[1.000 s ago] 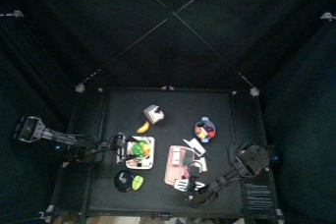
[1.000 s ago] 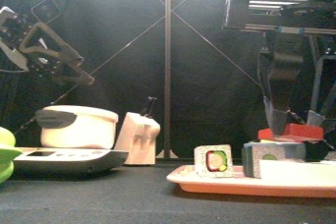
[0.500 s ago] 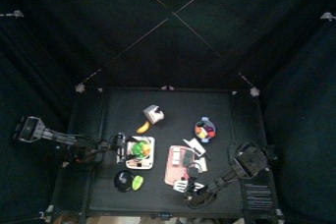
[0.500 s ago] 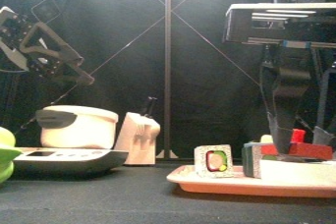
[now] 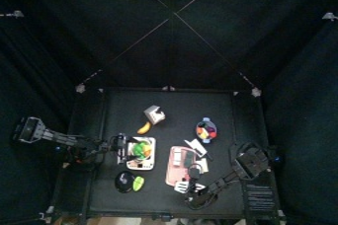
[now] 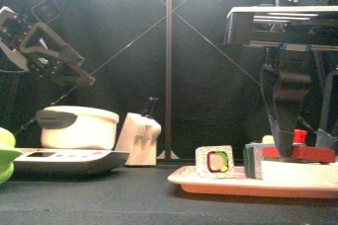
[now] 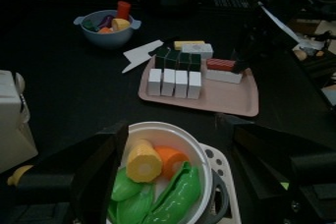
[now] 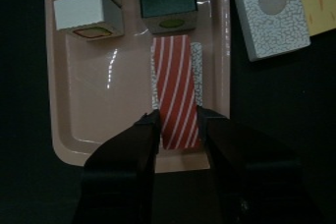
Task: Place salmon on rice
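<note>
One salmon slice (image 8: 176, 91) lengthwise along the pink tray (image 8: 92, 100), right gripper (image 8: 179, 130) spread astride its end

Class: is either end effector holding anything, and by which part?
The right end effector straddles the near end of the salmon; actual grip cannot be told. The left end effector holds nothing.

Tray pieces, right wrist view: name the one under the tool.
The red-and-white striped salmon slice; the right tool hangs over its end, while the others are blocks farther up the pink tray.
</note>
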